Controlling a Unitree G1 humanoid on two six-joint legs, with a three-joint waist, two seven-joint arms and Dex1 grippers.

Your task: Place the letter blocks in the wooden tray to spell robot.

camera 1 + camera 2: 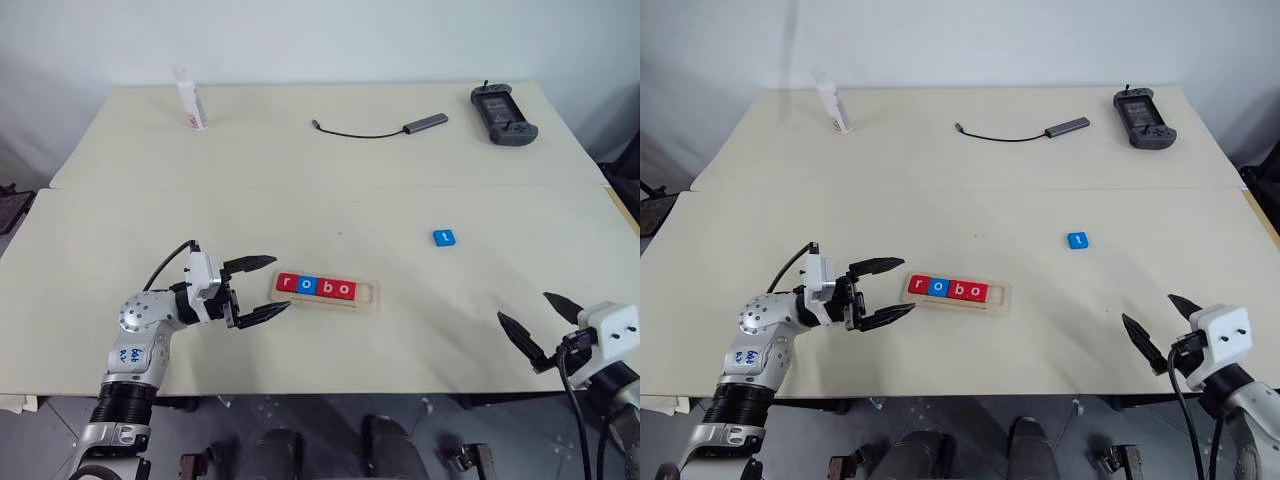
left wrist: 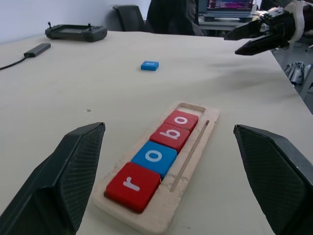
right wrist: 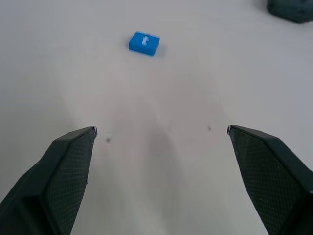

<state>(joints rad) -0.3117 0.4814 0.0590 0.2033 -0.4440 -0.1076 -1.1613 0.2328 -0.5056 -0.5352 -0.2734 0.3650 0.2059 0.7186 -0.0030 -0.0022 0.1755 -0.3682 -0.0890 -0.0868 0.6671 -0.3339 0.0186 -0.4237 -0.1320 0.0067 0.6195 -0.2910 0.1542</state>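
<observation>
Both jaws wide, empty, at desk's near edge. Pale wooden tray reads "robo"; blue square "t" tile mid-desk. Risk: bumping tray, scattering tiles.

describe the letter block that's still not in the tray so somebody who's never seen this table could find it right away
Start at the pale table and find the wooden tray near its front edge, holding four tiles that spell r, o, b, o. From its empty end, look farther back and toward the robot's right: one small blue t block lies alone on bare tabletop. It is the only tile outside the tray.
</observation>
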